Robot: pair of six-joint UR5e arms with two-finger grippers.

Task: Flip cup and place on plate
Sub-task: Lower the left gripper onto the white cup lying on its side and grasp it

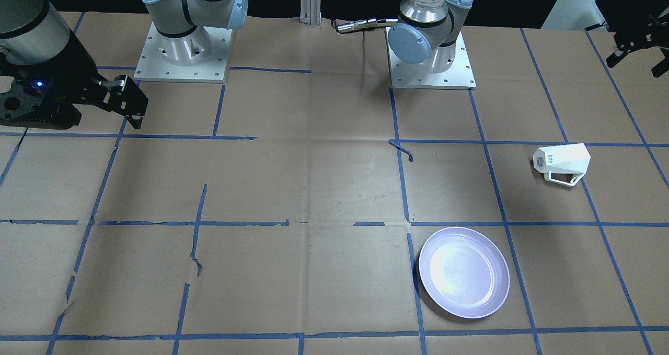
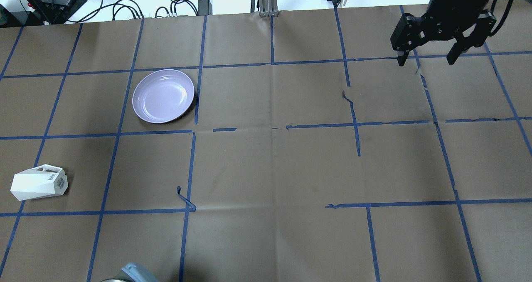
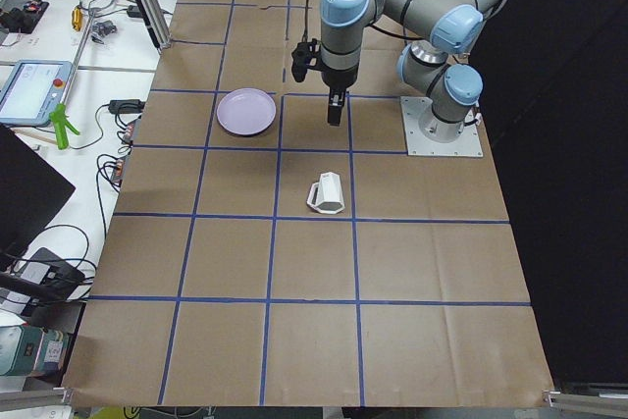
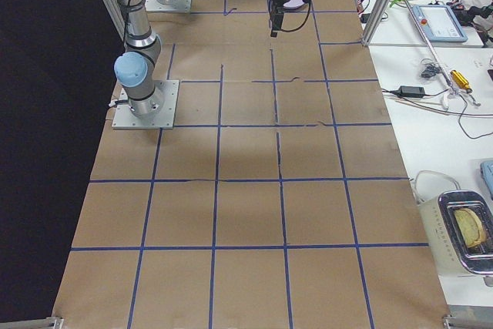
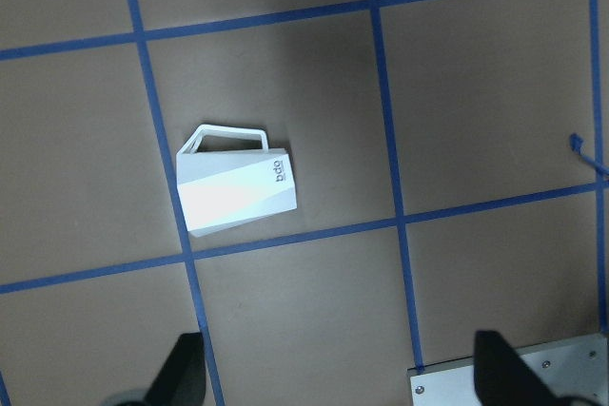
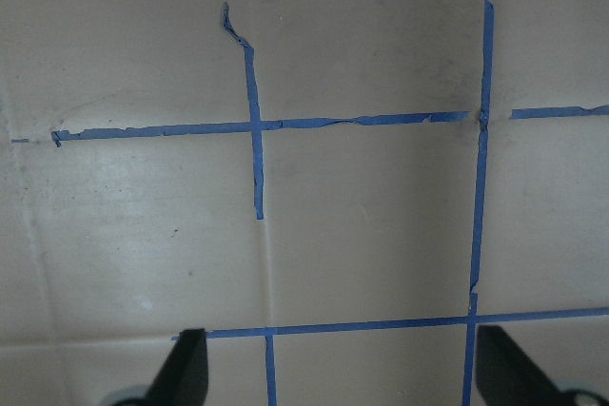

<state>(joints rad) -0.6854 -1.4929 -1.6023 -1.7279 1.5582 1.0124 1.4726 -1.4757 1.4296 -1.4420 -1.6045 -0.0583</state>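
The white faceted cup (image 1: 562, 164) lies on its side on the brown paper, handle towards the table's far edge; it also shows in the overhead view (image 2: 38, 183) and the left wrist view (image 5: 238, 187). The lavender plate (image 1: 464, 272) sits empty and apart from it, further out on the table (image 2: 163, 95). My left gripper (image 5: 343, 373) is open and empty, held high over the table with the cup below and ahead of its fingers. My right gripper (image 2: 426, 61) is open and empty, hovering over bare paper far from both.
The two arm bases (image 1: 180, 52) (image 1: 431, 57) stand at the robot's edge of the table. Blue tape lines grid the paper, with a loose curl of tape (image 1: 402, 148). Benches with cables and devices (image 3: 39, 85) line the table's far side.
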